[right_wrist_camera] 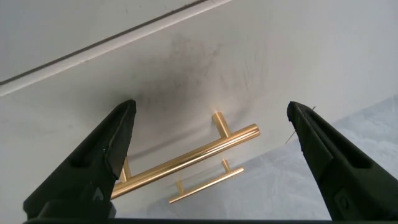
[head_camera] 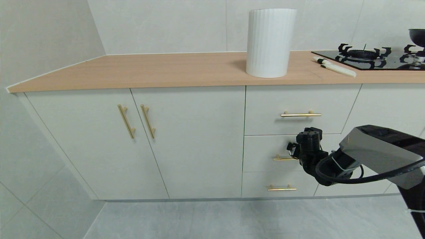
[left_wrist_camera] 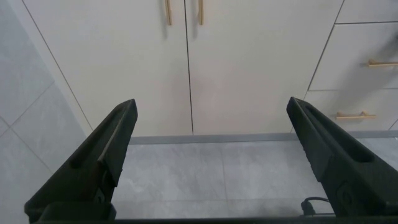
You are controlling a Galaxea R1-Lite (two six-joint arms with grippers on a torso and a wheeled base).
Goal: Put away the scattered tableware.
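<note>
On the wooden counter [head_camera: 159, 71] stands a tall white ribbed holder [head_camera: 269, 43]. Beside the stove lie a white knife [head_camera: 338, 70] and a shorter white utensil with a black end [head_camera: 321, 61]. My right gripper [head_camera: 292, 149] is open, right in front of the middle drawer's gold handle [head_camera: 282, 158]. In the right wrist view that gripper [right_wrist_camera: 211, 111] faces the drawer front, with the handle [right_wrist_camera: 186, 158] a little ahead, between and below its spread fingers. My left gripper [left_wrist_camera: 211, 106] is open and holds nothing, low above the floor and facing the cabinet doors.
A black gas stove [head_camera: 375, 58] sits at the counter's right end. Three drawers are stacked, with a top handle [head_camera: 300, 115] and a bottom handle [head_camera: 281, 189]; all are closed. Two closed cabinet doors [head_camera: 139, 142] fill the left. The tiled floor [head_camera: 212, 219] lies below.
</note>
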